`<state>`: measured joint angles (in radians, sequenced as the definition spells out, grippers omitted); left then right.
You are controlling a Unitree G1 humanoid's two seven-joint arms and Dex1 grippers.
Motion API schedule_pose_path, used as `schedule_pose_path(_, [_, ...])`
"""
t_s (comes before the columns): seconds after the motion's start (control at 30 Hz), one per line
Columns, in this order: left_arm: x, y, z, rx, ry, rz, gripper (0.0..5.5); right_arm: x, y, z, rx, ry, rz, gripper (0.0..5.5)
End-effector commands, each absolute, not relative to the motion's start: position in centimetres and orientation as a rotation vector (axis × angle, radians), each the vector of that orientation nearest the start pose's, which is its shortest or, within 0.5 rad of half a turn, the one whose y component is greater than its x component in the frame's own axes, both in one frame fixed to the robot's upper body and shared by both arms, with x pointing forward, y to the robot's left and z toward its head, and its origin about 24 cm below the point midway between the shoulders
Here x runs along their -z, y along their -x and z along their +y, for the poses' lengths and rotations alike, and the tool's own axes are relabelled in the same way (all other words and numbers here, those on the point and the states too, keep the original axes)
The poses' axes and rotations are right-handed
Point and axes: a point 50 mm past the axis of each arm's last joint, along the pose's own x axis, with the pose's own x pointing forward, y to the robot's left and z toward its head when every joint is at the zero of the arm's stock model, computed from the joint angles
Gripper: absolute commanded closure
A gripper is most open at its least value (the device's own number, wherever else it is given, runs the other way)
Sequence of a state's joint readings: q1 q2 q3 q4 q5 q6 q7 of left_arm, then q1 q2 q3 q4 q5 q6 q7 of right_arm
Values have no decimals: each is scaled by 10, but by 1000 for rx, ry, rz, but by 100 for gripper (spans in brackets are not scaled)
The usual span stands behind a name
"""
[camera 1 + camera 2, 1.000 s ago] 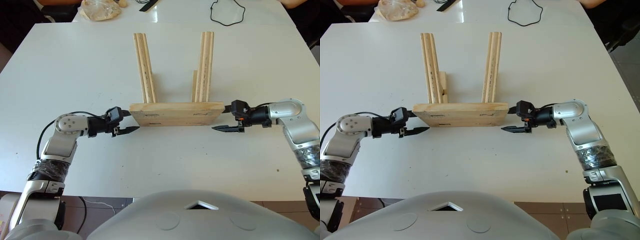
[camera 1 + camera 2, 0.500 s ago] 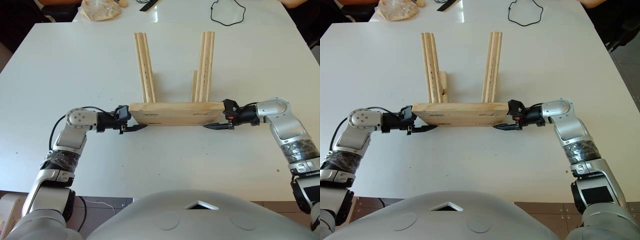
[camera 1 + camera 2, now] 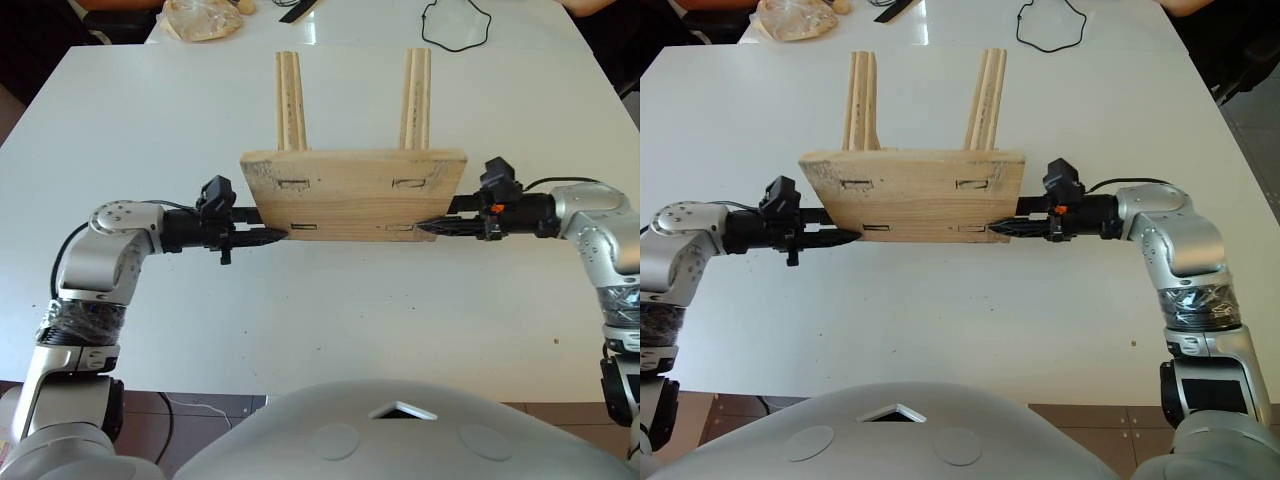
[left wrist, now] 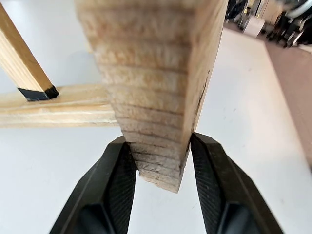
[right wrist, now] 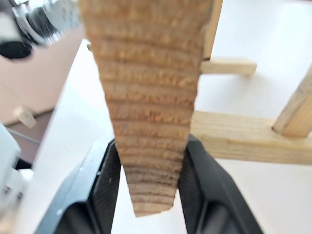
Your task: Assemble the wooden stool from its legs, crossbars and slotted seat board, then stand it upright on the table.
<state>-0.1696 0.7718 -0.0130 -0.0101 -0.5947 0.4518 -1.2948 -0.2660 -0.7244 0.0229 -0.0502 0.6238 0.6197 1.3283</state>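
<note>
Left eye view — stool (image 3: 353, 180) at worktop (image 3: 150, 120) centre, seat board (image 3: 350, 200) tilted toward robot, legs (image 3: 290, 100) pointing away | left jaws pinch board's left end | right jaws pinch right end

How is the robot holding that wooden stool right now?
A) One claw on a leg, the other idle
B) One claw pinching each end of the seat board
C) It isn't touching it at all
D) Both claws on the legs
B: the left gripper and the right gripper each clamp one end of the seat board, with a finger pressed on either face of it.
</note>
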Motion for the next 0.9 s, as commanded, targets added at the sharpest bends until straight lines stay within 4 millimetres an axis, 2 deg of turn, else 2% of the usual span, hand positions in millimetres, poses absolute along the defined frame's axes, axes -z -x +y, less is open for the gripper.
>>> schedule_pose_path(0.03, [-233,-257,209,960,916,-407,390,-209,-242,-156,-1453,-822,-77,399])
schedule_pose_path(0.17, [-272,-255,209,878,1228,-637,389,-249,-254,-151,-1323,-1124,-292,399])
schedule_pose_path(0.27, [-283,-254,207,781,1458,-694,389,-265,-258,-144,-1203,-1308,-380,399])
schedule_pose_path(0.4, [-287,-261,209,618,1689,-709,389,-264,-268,-134,-986,-1458,-314,399])
schedule_pose_path(0.63, [-292,-268,213,459,1846,-644,390,-251,-289,-125,-566,-1634,-133,402])
schedule_pose_path(0.7, [-285,-275,211,355,1845,-555,392,-239,-295,-124,-433,-1645,-75,402])
schedule_pose_path(0.8, [-255,-284,202,192,1847,-377,398,-220,-304,-126,-253,-1642,9,404])
schedule_pose_path(0.9, [-228,-285,190,100,1859,-267,409,-207,-310,-126,-146,-1631,57,411])
